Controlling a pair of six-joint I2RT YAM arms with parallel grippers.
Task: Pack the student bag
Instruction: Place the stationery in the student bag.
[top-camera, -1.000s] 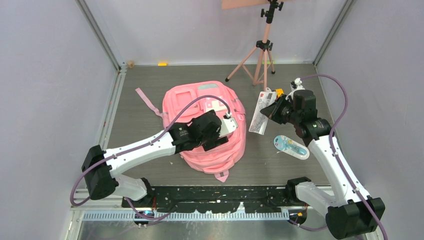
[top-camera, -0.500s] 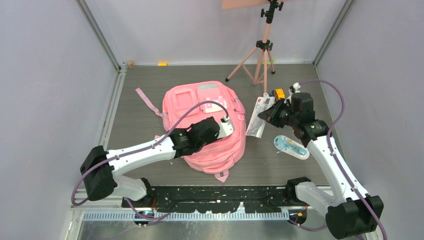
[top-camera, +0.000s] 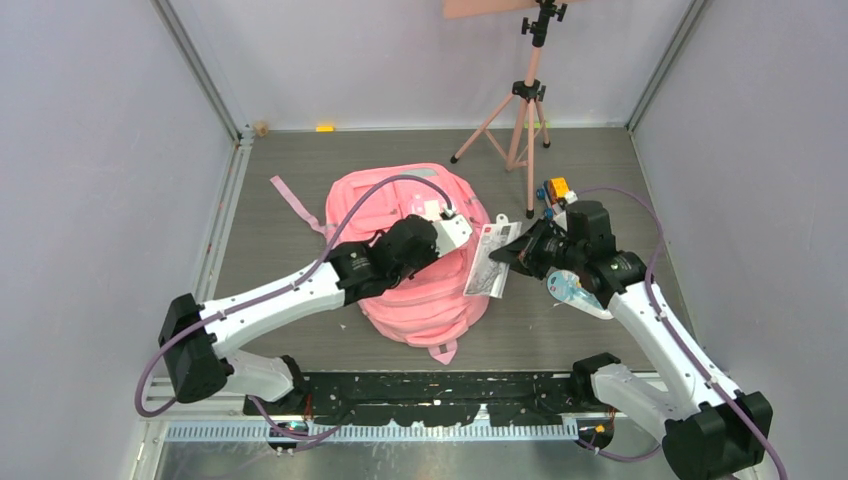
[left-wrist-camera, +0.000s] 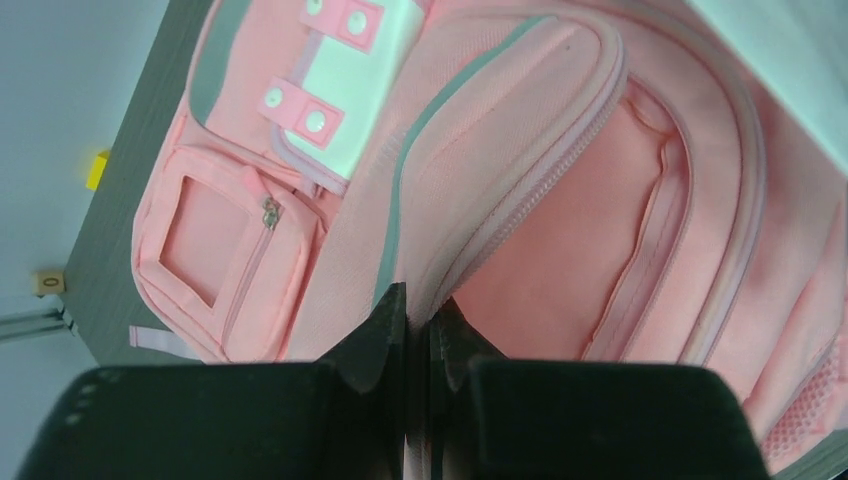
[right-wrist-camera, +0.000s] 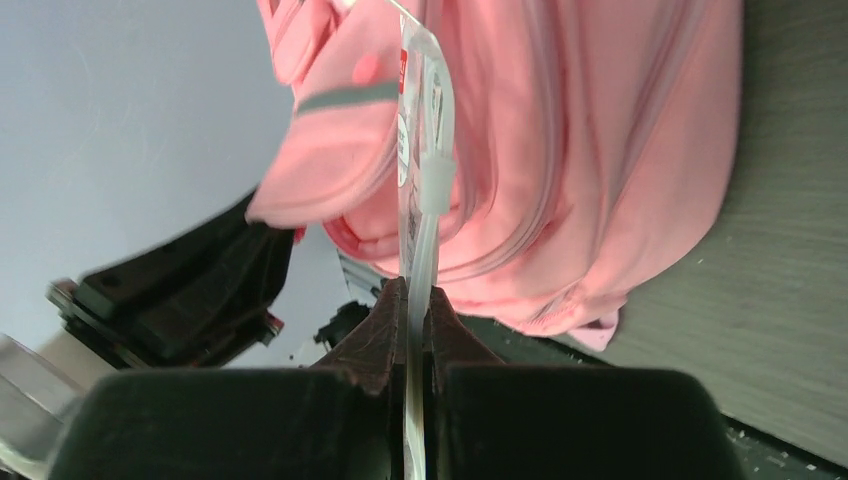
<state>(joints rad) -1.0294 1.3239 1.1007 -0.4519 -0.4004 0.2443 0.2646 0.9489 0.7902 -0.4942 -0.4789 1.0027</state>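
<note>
The student bag (top-camera: 425, 290), a large pink backpack, lies flat in the middle of the table. My left gripper (top-camera: 462, 226) is over its upper right part. In the left wrist view this gripper (left-wrist-camera: 420, 305) is shut on the zipped rim of the bag's flap (left-wrist-camera: 500, 170), and the pink lining (left-wrist-camera: 570, 240) shows beside it. My right gripper (top-camera: 516, 252) is shut on a flat clear packet (top-camera: 487, 258), held on edge at the bag's right side. In the right wrist view the packet (right-wrist-camera: 420, 170) stands up from the shut fingertips (right-wrist-camera: 418, 297) in front of the bag (right-wrist-camera: 590, 150).
A pink tripod (top-camera: 525, 110) stands at the back right. A blister pack (top-camera: 580, 293) lies on the table under my right arm. A small yellow and blue object (top-camera: 556, 187) sits behind it. A loose pink strap (top-camera: 295, 200) trails left of the bag.
My left gripper has closed on the bag's flap rim and shifted slightly back and up. My right gripper has carried the packet leftward, from beside the tripod to the bag's right side.
</note>
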